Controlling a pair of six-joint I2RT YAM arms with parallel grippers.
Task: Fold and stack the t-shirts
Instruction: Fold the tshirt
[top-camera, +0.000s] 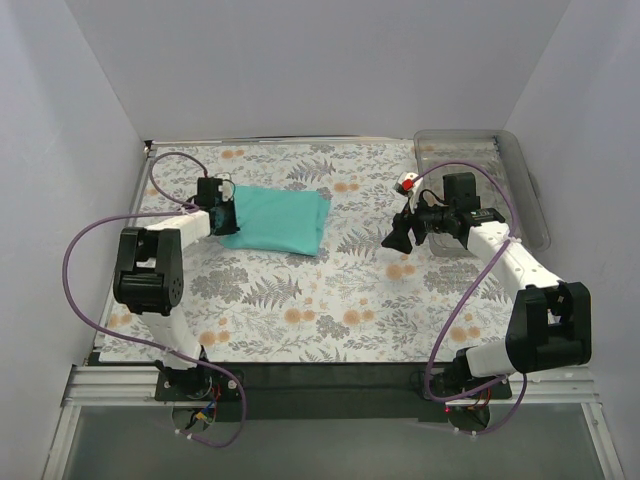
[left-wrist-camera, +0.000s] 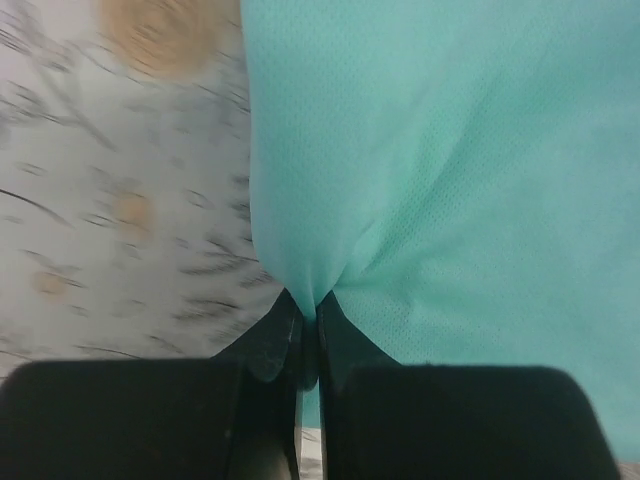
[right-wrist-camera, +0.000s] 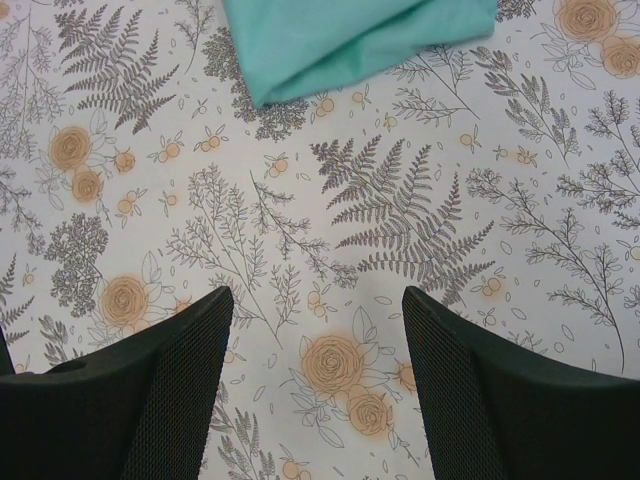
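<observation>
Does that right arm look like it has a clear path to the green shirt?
Probably yes. Only bare flowered tablecloth lies between the open right gripper and the t-shirt. The left gripper pinches its opposite edge.

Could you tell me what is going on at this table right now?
The left gripper is shut on the near-left edge of a plain teal-green cloth t-shirt, which lies folded into a compact rectangle on the floral-patterned table. The right gripper is open and hovers over bare tabletop, apart from the shirt. A clear plastic bin stands at the back right. No second shirt is in view.
</observation>
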